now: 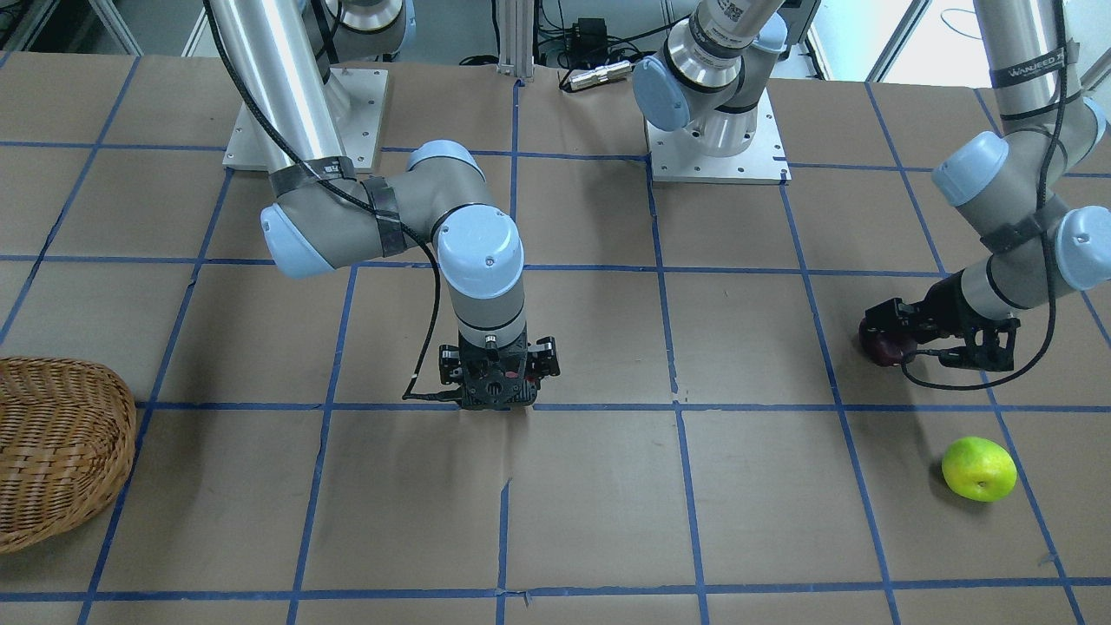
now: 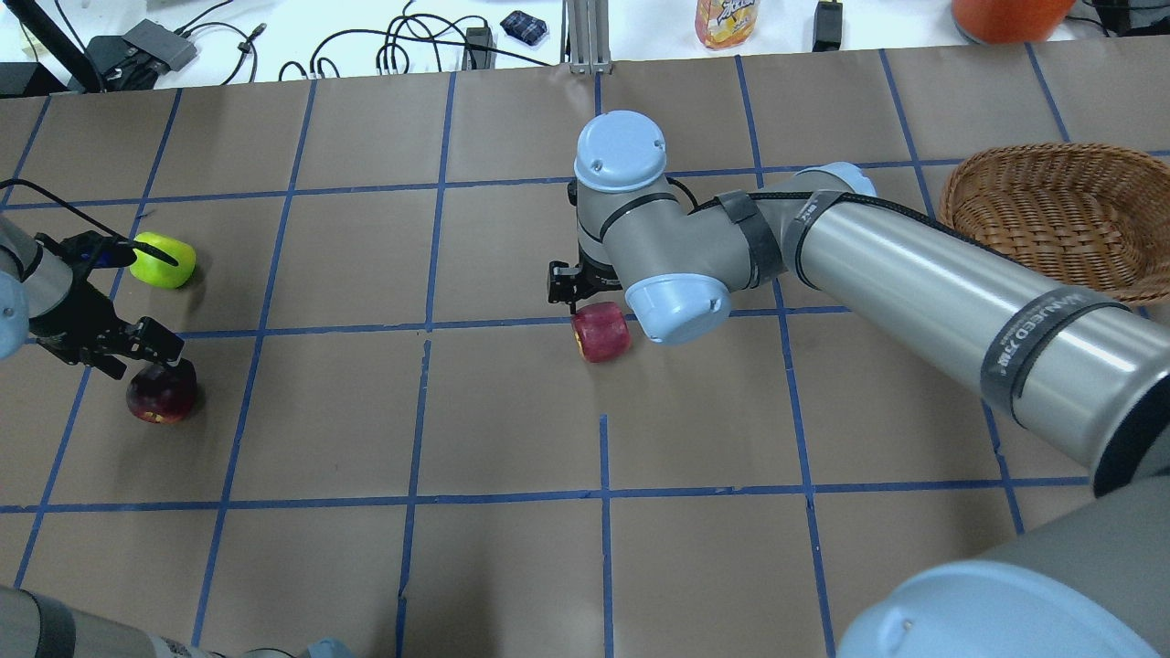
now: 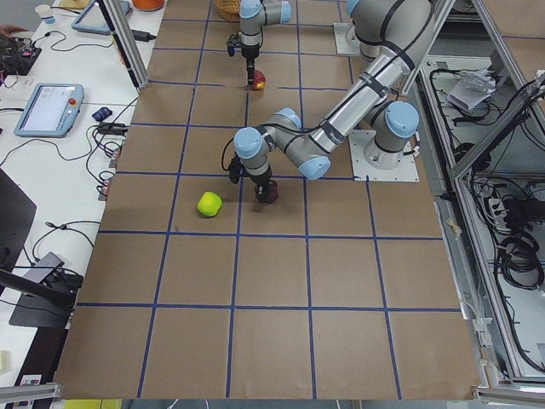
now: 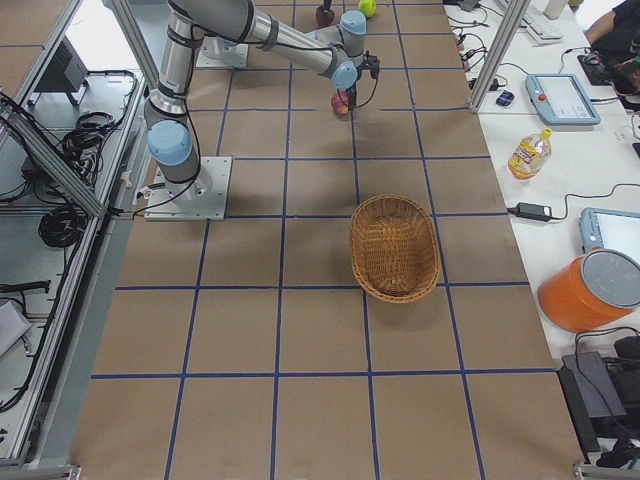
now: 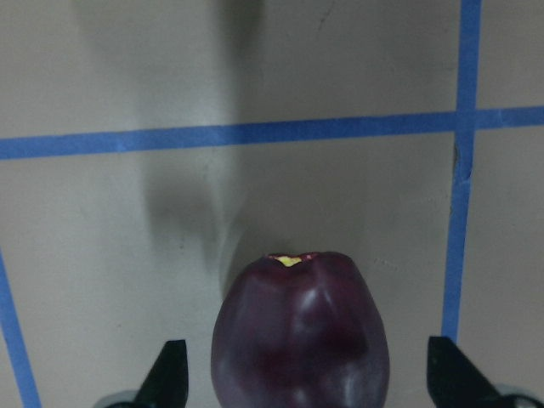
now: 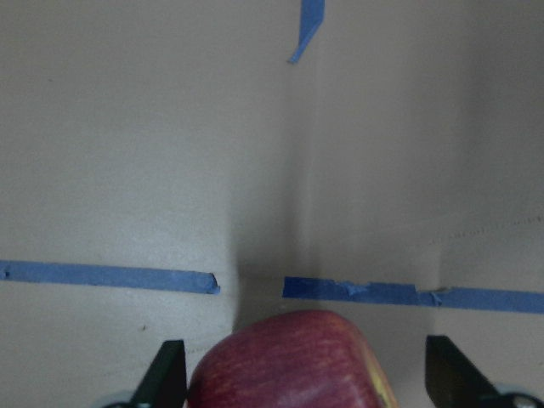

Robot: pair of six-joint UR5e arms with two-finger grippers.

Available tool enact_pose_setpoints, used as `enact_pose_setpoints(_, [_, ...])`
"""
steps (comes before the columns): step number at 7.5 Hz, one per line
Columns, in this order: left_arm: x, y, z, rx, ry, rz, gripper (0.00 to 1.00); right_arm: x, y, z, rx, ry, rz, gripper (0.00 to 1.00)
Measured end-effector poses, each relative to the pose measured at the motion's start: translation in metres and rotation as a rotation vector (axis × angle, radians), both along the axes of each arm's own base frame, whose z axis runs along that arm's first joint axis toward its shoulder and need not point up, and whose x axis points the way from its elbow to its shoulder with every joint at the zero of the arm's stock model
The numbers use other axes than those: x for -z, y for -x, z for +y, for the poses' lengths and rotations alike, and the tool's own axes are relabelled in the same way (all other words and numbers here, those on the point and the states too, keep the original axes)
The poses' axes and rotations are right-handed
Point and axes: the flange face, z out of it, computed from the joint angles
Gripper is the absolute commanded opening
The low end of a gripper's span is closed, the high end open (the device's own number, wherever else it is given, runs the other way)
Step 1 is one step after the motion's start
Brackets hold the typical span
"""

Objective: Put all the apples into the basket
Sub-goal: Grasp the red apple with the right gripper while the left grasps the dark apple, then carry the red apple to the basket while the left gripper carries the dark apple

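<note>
On the table (image 2: 512, 411), the basket (image 2: 1051, 219) is kept empty at the robot's right. The right end effector (image 6: 306, 378) is spread around the red apple (image 2: 600, 332), the left end effector (image 5: 308, 378) around the maroon apple (image 2: 161, 393), ready for grasping. The green apple (image 2: 163, 260) is left nearby.

A bench (image 4: 300, 420) covered in brown paper, marked into squares by blue tape (image 1: 738, 406), fills the room's middle. At the right of the right-side view, a white side table (image 4: 570, 190) carries an orange bucket (image 4: 590, 290), a bottle (image 4: 527, 152) and a tablet (image 4: 563, 97). Aluminium posts (image 3: 123, 43) stand at upper left in the left-side view.
</note>
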Motion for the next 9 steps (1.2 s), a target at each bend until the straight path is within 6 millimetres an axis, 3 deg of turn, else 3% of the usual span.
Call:
enact_pose_setpoints(1, [0.004,0.000,0.001,0.001,0.002,-0.002,0.92,0.003,0.000,0.000,-0.002,-0.003,0.002,1.00])
enact_pose_setpoints(2, [0.006,0.000,0.002,0.001,0.006,-0.004,0.43,0.004,-0.002,0.003,-0.011,-0.009,0.005,1.00])
enact_pose_setpoints(3, [0.006,0.001,0.002,0.004,0.013,-0.008,0.12,0.008,-0.007,0.011,-0.028,-0.022,0.011,0.85])
enact_pose_setpoints(4, [0.003,0.002,0.002,0.007,0.020,-0.010,0.05,0.012,-0.011,0.019,-0.049,-0.031,0.018,0.44])
enact_pose_setpoints(5, [-0.004,0.003,0.001,0.008,0.030,-0.017,0.05,0.014,-0.012,0.022,-0.064,-0.034,0.020,0.40])
enact_pose_setpoints(7, [-0.034,0.016,-0.011,0.025,0.064,-0.027,0.05,0.007,-0.008,0.019,-0.068,-0.021,0.021,0.41])
enact_pose_setpoints(8, [-0.053,0.036,-0.021,0.024,0.080,-0.013,0.05,-0.007,0.003,0.013,-0.048,-0.006,0.016,0.41])
enact_pose_setpoints(9, [-0.069,0.068,-0.033,0.004,0.097,0.005,0.05,-0.030,0.033,-0.001,-0.004,0.002,-0.005,0.41])
